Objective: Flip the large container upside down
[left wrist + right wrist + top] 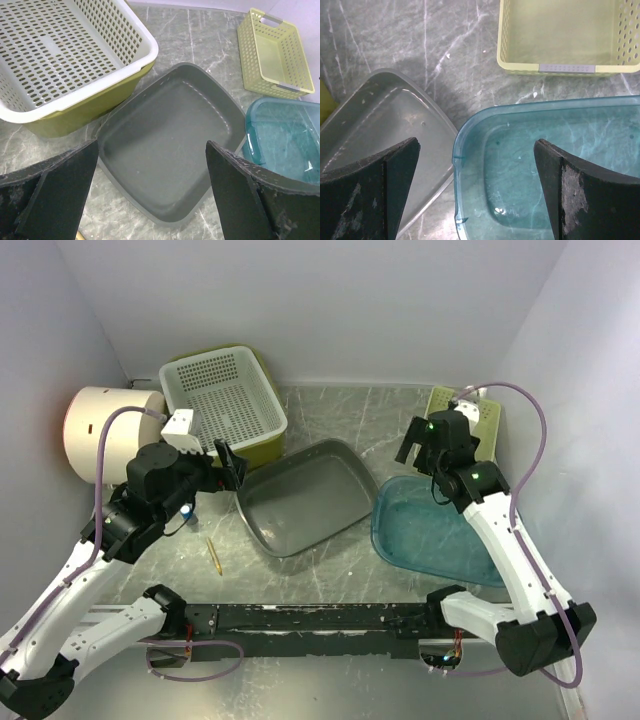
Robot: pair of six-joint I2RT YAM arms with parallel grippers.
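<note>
Top cam: we see gray container (pixel 300 498) open-side up mid-table, long axis near-left to far-right, left gripper (pixel 232 465) spread at its left end; L wrist: container dead ahead btw the jaws; R wrist: right gripper (pixel 476 145) also spread, container off left.

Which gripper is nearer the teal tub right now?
Right. The right gripper is over the teal tub's far-left corner, fingers open. The left gripper sits at the grey tray's left rim, with the whole tray between it and the tub.
</note>
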